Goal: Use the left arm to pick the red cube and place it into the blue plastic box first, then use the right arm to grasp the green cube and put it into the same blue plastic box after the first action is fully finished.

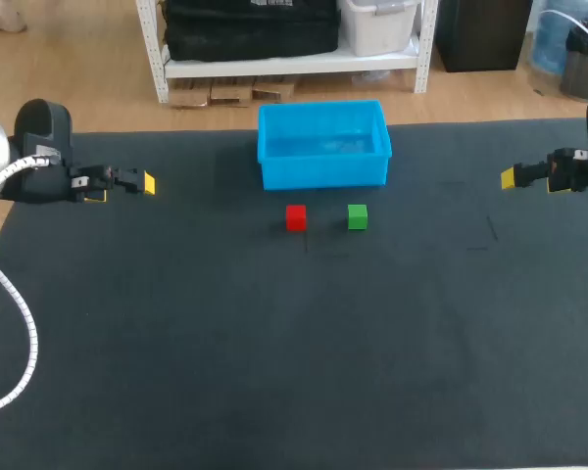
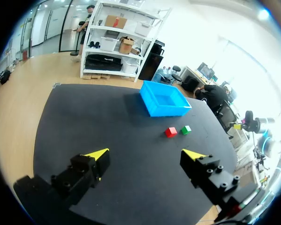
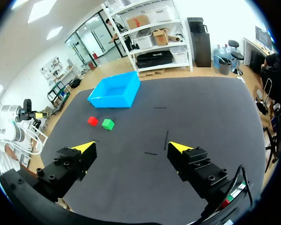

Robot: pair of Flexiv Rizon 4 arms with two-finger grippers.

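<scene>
Opening step, not yet begun; spread and empty, left pincer [image 2: 146, 154] and right pincer [image 3: 132, 146]; next, reaching well ahead to red cube [image 2: 170, 132].

I can read no text, number or sign from here. The red cube [image 1: 295, 217], green cube [image 1: 358, 216] and blue plastic box [image 1: 323, 174] show plain faces. The thin dark strokes [image 1: 492, 229] on the surface [image 1: 274, 352], at 3 o'clock from the green cube, are bare lines, not characters.

We worked in a robotics lab. Ahead of our left claw [image 2: 146, 154] spread a black-matted bench [image 2: 107, 122], with our right arm [image 2: 257, 123] posted beyond it.
</scene>
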